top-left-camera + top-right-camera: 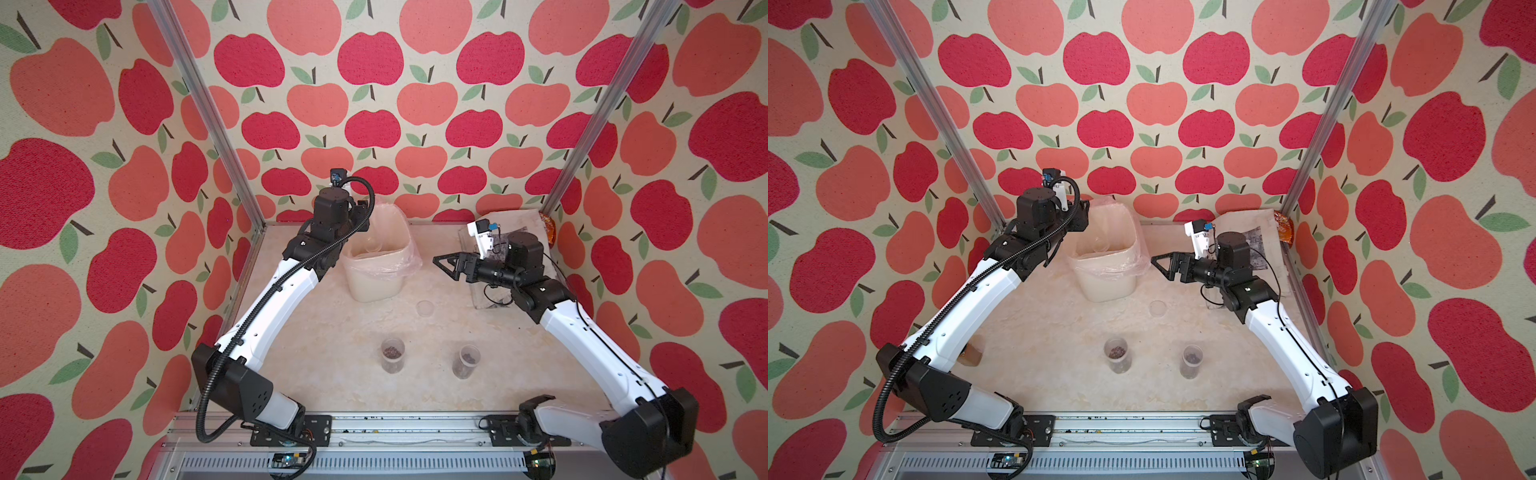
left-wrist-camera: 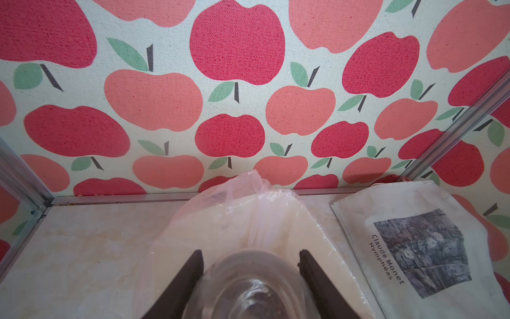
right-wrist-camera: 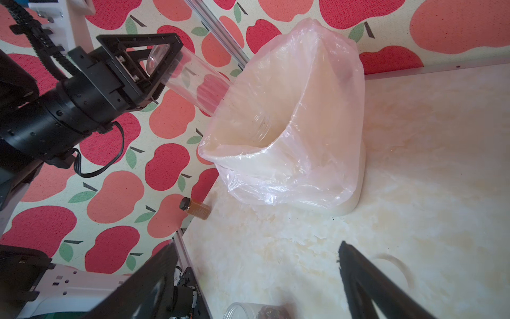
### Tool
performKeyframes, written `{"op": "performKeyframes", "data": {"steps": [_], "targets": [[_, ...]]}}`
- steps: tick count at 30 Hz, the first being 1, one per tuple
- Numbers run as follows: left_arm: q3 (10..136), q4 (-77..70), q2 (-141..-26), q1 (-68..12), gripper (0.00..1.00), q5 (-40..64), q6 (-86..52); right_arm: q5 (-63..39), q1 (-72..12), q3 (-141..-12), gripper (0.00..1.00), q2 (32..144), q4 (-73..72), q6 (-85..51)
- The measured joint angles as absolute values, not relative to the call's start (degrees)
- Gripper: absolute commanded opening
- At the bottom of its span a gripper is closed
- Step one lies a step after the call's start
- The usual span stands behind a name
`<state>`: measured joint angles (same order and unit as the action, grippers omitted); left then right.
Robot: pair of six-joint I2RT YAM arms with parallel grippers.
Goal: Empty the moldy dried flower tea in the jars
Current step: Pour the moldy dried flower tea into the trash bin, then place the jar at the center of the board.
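Note:
My left gripper [image 2: 251,254] is shut on a clear jar [image 2: 249,284]. The right wrist view shows that jar [image 3: 198,85] tipped mouth-down into the plastic liner of the cream bin [image 3: 356,193], its wall looking clear, with the left gripper [image 3: 165,55] at its base. Two open jars [image 1: 392,355] [image 1: 466,361] stand near the table's front, each with dark moldy dried flower tea [image 1: 392,352] inside. My right gripper [image 1: 436,262] hangs open and empty to the right of the bin [image 1: 374,286]. One standing jar [image 3: 248,310] shows below the right gripper [image 3: 256,248].
A round clear lid [image 1: 425,308] lies on the table between the bin and the front jars. A white bag with a printed picture [image 2: 419,248] lies at the back right. A small amber bottle [image 3: 194,208] lies at the left edge.

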<state>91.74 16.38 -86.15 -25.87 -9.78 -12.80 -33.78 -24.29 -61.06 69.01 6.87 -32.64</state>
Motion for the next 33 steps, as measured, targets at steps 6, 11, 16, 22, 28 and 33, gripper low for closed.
{"op": "performKeyframes", "data": {"steps": [6, 11, 16, 22, 28, 33], "targets": [[91.72, 15.99, -86.15, -25.89, 0.00, -9.28, -13.58, -33.76, -24.29, -61.06, 0.95, 69.10, 6.92, -32.64], [90.11, 14.63, -85.12, -24.47, 0.00, -7.14, -15.99, -33.78, -24.29, -61.06, 0.95, 69.32, 6.90, -33.10], [84.44, 11.79, -80.77, -21.28, 0.00, -4.34, -21.65, -34.50, -24.29, -61.06, 0.96, 69.41, 5.63, -35.29], [80.60, 7.18, -75.48, -18.76, 0.00, -1.83, -28.80, -36.29, -24.32, -61.12, 0.97, 70.50, -0.27, -40.91], [75.55, 1.54, -70.08, -15.99, 0.00, 2.13, -38.37, -37.19, -24.86, -63.46, 0.98, 73.06, -5.61, -47.09], [70.59, -3.11, -66.96, -13.39, 0.00, 6.52, -48.56, -37.08, -27.35, -66.46, 0.99, 74.65, -8.93, -50.61]]}}
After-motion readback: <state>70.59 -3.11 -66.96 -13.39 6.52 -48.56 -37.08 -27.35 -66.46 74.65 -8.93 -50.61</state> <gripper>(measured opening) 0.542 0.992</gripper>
